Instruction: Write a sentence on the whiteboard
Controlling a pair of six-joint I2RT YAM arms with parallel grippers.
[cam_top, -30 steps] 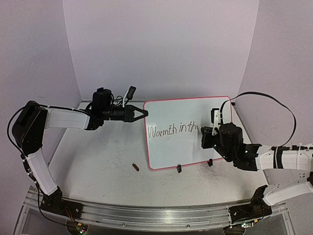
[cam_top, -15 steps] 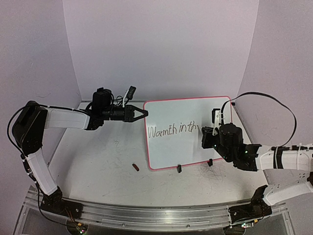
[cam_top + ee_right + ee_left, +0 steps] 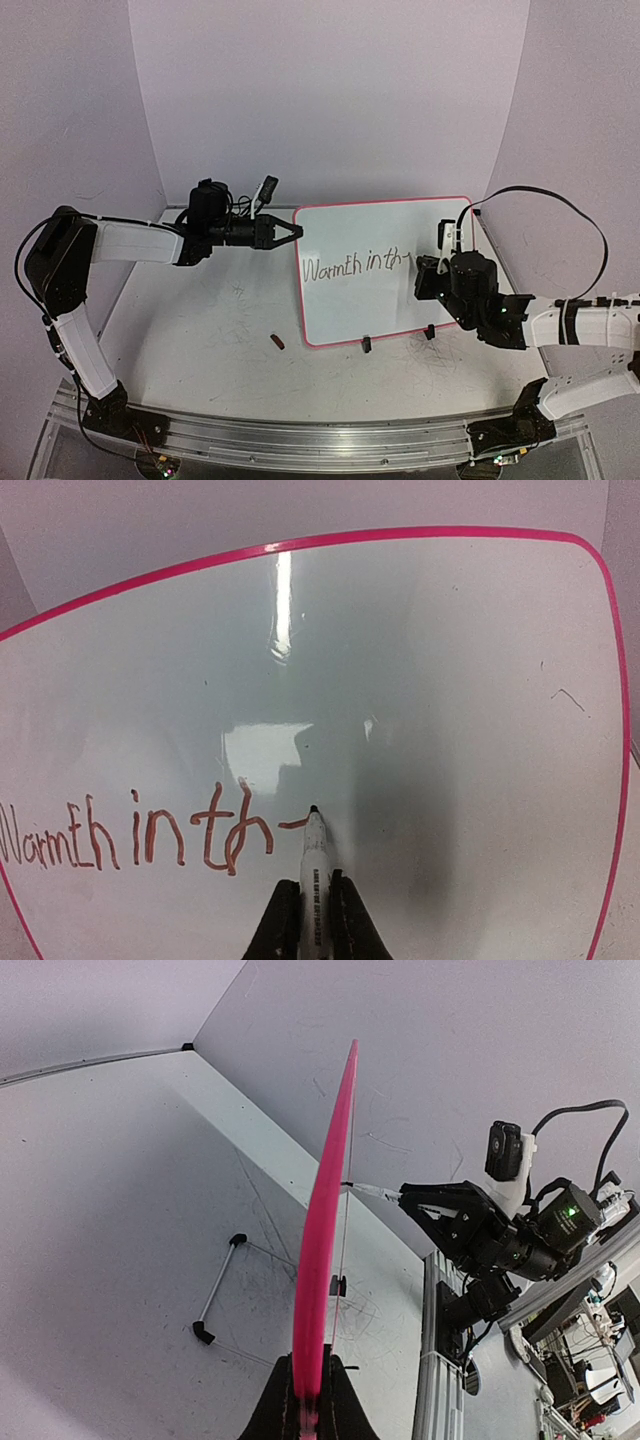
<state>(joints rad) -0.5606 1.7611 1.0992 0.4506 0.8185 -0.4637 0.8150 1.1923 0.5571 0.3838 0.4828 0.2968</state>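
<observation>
The whiteboard stands upright on the table, pink-framed, with "Warmth in th" written on it in red-brown. My left gripper is shut on its upper left edge; in the left wrist view the pink edge runs up from between the jaws of that gripper. My right gripper is shut on a white marker at the board's face. The marker's tip touches the end of a short horizontal stroke just right of the writing. The right gripper sits low in its own view.
Two black clip feet hold the board's lower edge. A small dark red cap lies on the table left of the board. A thin wire stand lies behind the board. A metal rail runs along the near edge.
My right gripper has shifted slightly right with the marker, and a short horizontal stroke has appeared after "th". The left arm and the board have not moved.
</observation>
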